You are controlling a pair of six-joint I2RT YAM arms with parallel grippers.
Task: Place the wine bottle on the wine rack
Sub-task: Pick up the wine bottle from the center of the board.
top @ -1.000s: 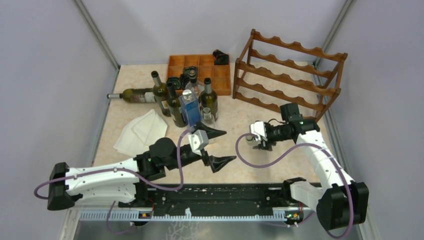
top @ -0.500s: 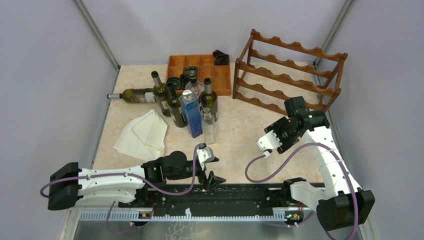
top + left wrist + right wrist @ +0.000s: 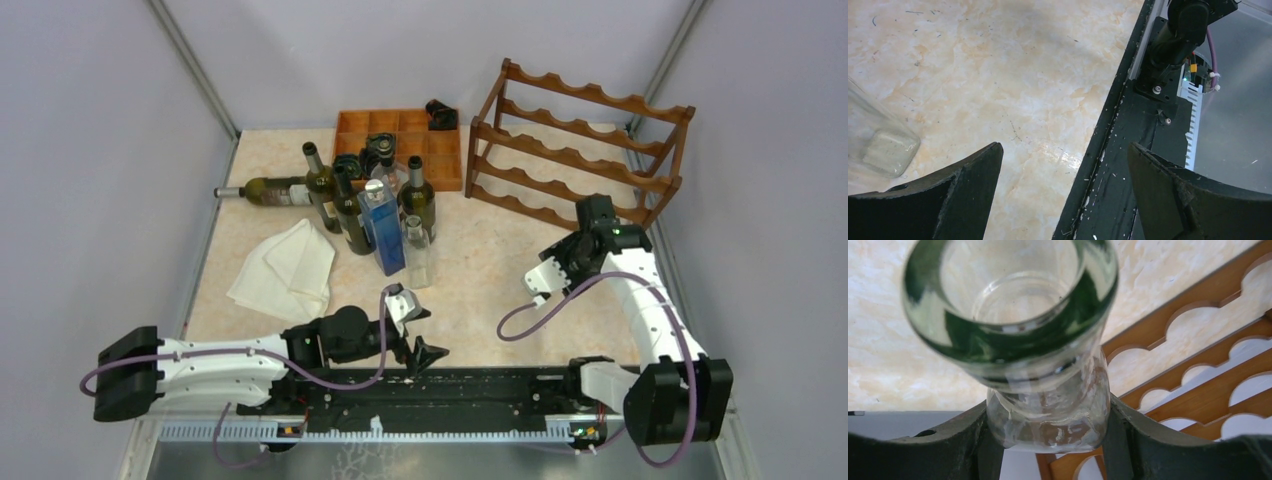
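Note:
My right gripper (image 3: pixel 1048 415) is shut on a clear glass wine bottle (image 3: pixel 1013 315), clamped at its squarish body, with the round mouth turned toward the camera. Close behind it to the right are the scalloped rails of the reddish-brown wine rack (image 3: pixel 1198 355). From above, the right gripper (image 3: pixel 550 272) hangs just in front of the rack's (image 3: pixel 580 150) lowest tier; the clear bottle is hard to make out there. My left gripper (image 3: pixel 422 332) is open and empty, low over the table's near edge, its fingers (image 3: pixel 973 180) wide apart.
A cluster of dark green bottles (image 3: pixel 345 205), a blue bottle (image 3: pixel 382 230) and a small clear bottle (image 3: pixel 418 255) stand at centre left. One bottle (image 3: pixel 270 190) lies flat. A white cloth (image 3: pixel 285 265) lies in front, an orange compartment tray (image 3: pixel 400 135) behind. A black rail (image 3: pixel 1128 165) edges the table.
The left arm drew back to the near edge with its gripper still open. The right gripper carried the clear bottle right, toward the rack, and turned it.

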